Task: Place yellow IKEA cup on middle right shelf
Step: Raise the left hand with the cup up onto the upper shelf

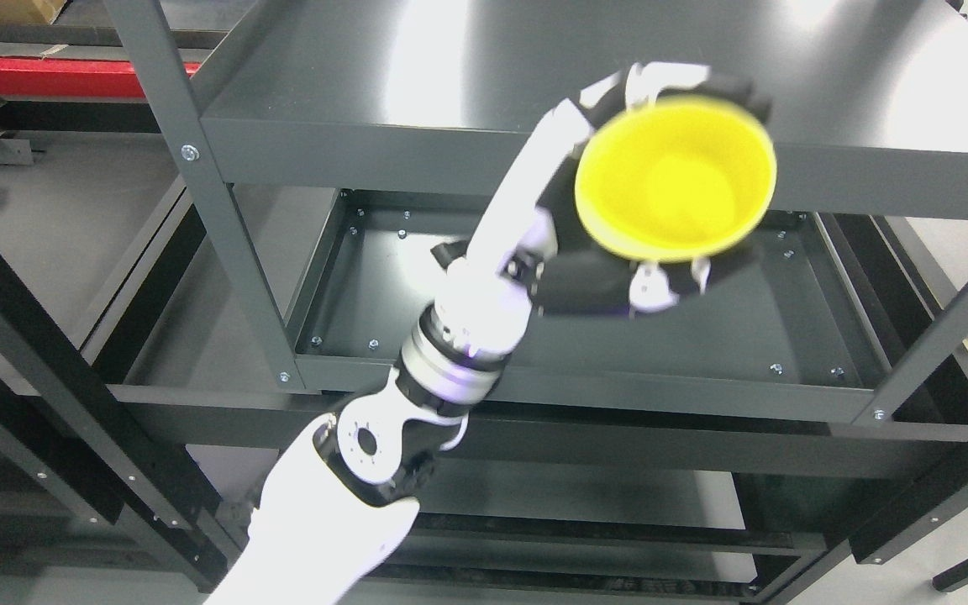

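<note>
1. Setting: a dark grey metal shelf unit (484,378) fills the head view, seen from above, with slanted uprights and glare on the top board. A red strip (47,76) shows at upper left behind the frame.
2. Nearest: the left arm (324,512) enters from the lower left, white shell, ringed wrist, reaching up and right across the shelf's front edge. The right arm is not in view.
3. Further out: the left robot hand (618,218) is wrapped around the yellow cup (676,176), fingers (702,80) over the far rim and thumb side under the near rim. The cup tilts, its mouth facing the camera.
4. Position: the cup is held in the air in front of the top board's edge, above the open tray-like middle shelf (417,277). It touches no shelf.
5. Step in hand, my judgement: carry up and over the top board. Doing it well means rising above the top board's lip, levelling the cup so its base faces down, keeping right of centre, and clearing the right upright (946,336).
6. Risk: knuckles catching the lip.
</note>
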Motion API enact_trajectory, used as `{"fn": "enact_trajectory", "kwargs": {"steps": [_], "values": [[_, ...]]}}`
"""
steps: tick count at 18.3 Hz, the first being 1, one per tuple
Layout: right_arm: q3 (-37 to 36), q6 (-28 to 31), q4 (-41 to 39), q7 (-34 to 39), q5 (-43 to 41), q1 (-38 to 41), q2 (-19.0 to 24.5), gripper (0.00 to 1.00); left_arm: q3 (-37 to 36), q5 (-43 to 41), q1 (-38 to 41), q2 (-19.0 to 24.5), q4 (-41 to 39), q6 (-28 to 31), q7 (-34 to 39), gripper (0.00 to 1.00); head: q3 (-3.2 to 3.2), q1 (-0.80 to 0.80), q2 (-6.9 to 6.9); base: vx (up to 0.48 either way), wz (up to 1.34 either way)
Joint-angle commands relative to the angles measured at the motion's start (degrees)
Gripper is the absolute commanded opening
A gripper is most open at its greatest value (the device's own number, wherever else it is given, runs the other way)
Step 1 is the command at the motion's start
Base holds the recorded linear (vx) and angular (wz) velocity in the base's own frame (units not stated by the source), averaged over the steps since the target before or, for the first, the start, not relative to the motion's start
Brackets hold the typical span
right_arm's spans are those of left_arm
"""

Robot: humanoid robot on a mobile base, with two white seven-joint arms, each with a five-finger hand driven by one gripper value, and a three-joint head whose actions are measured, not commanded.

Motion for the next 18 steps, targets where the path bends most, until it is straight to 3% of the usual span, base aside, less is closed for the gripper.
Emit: {"fn": "enact_trajectory", "kwargs": {"steps": [1,6,8,12,18], "values": [[0.97,0.02,0.0,-0.05,-1.41,0.79,-1.0,0.99,1.38,7.39,-16.18,1.0,0.01,10.07,6.36,0.0,0.0,0.0,0.0,-0.011,0.0],[0.97,0.02,0.0,-0.05,-1.41,0.79,-1.0,0.99,2.7,20.91,-23.21,1.0,3.24,33.53,19.45,0.0,0.0,0.0,0.0,-0.018,0.0],[0.97,0.02,-0.09,-0.05,-1.41,0.79,-1.0,0.99,2.79,25.48,-27.43,1.0,8.5,39.26,20.97,0.0,0.0,0.0,0.0,-0.017,0.0],[0.97,0.02,0.0,-0.05,-1.41,0.79,-1.0,0.99,4.46,32.36,-33.16,1.0,18.36,48.59,22.38,0.0,0.0,0.0,0.0,0.0,0.0],[0.97,0.02,0.0,-0.05,-1.41,0.79,-1.0,0.99,6.83,29.13,-34.04,1.0,24.79,56.15,22.47,0.02,0.0,0.0,0.0,0.0,0.0]]}}
